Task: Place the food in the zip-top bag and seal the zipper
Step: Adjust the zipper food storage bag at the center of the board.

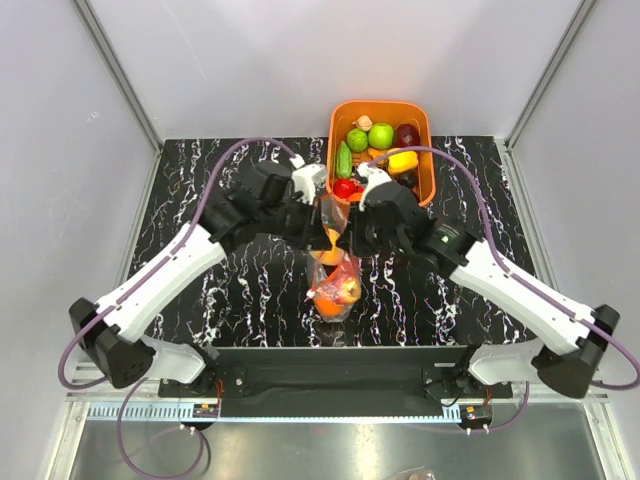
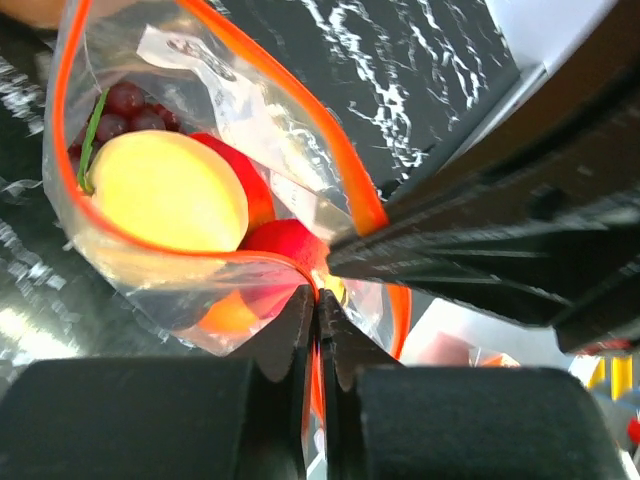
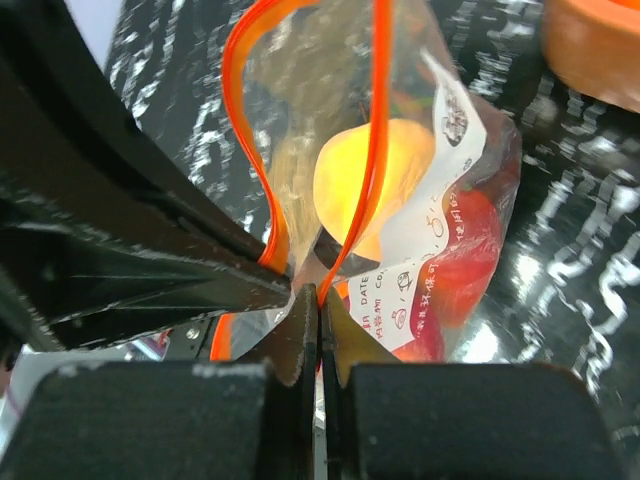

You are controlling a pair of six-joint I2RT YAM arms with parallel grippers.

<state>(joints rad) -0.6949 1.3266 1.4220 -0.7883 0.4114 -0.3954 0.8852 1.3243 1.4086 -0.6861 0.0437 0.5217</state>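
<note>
Zip-top bag of clear crinkly plastic (image 1: pixel 336 285), held mouth-up over the middle of the black, white-veined tabletop (image 1: pixel 250 300), between your two arms; you cannot tell whether its base rests on the tabletop. Inside lie a glossy yellow-peach toy fruit (image 2: pixel 165 190), a purple toy grape bunch (image 2: pixel 125 105) and rounded red toy pieces (image 2: pixel 290 245). The left pincer (image 2: pixel 318 300) is clamped shut on the thin red-orange zipper strip (image 3: pixel 381 90) at the bag's rim. The right pincer (image 3: pixel 318 300) is clamped shut on the same strip, and its fingers almost touch the other pair. The mouth gapes in a wide loop, so the seal is not yet made.

Hazards: each pincer holds only a narrow edge of slick film. A pull apart or a twist can slip the strip free and tip the loaded bag, spilling the food. With the fingers so close, a sideways run along the zipper risks one pincer knocking the other. If the two lips meet out of line, the track will probably close only in part.

Surroundings: an orange rectangular plastic basket (image 1: pixel 380 104) stands just beyond the pincers at the tabletop's far side. It holds green toy apples (image 1: pixel 380 135) and a yellow toy piece (image 1: pixel 402 160), and it crowds the pincers' room to move toward the far side.
</note>
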